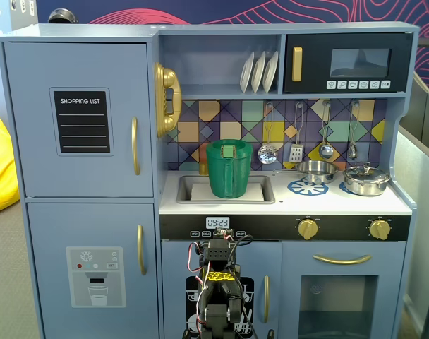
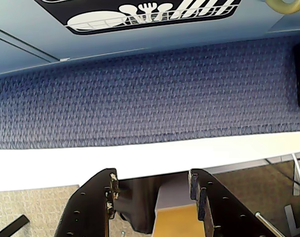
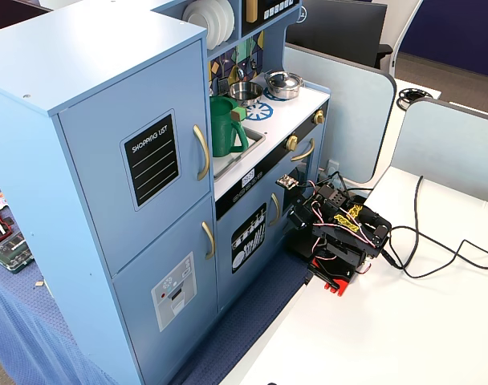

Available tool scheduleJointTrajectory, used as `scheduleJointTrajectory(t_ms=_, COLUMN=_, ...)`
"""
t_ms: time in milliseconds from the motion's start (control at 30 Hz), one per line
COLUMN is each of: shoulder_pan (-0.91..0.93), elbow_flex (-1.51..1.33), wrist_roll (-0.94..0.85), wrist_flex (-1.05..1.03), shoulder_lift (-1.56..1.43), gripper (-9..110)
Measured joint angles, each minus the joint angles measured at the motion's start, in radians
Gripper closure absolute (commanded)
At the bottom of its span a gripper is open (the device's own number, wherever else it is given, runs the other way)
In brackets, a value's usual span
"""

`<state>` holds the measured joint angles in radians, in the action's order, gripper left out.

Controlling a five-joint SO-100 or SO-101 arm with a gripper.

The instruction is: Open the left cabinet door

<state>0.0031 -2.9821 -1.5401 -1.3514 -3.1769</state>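
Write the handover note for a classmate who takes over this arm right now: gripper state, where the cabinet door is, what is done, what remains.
Gripper: open, empty, pointing down at the blue mat before the toy kitchen.
Arm: folded low on the white table, in front of the lower doors.
Left cabinet door: shut, its gold handle untouched, well above the arm.
Done: nothing yet.
Left: raise the arm, grip the handle, swing the door open.

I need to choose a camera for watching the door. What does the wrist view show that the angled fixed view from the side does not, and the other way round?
Only the wrist view shows the gripper closely: its jaws stand apart, holding nothing, above blue carpet.

Only the angled fixed view shows the left cabinet door with its shopping-list panel, shut, and its gold handle, far from the folded arm.

Both show the small door with the dishes picture.
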Motion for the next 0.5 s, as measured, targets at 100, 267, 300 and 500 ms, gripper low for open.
scheduleJointTrajectory(t_ms=100, shoulder_pan=0.0, elbow_flex=0.0, wrist_roll=0.0, wrist_flex=0.0, shoulder_lift=-0.008, gripper=101)
scheduleJointTrajectory(t_ms=267, shoulder_pan=0.0, elbow_flex=0.0, wrist_roll=0.0, wrist_flex=-0.002, shoulder_lift=-0.009, gripper=101)
scheduleJointTrajectory(t_ms=300, shoulder_pan=0.0, elbow_flex=0.0, wrist_roll=0.0, wrist_flex=-0.002, shoulder_lift=-0.009, gripper=101)
scheduleJointTrajectory(t_ms=500, shoulder_pan=0.0, elbow_flex=0.0, wrist_roll=-0.006, wrist_flex=-0.005, shoulder_lift=-0.009, gripper=101)
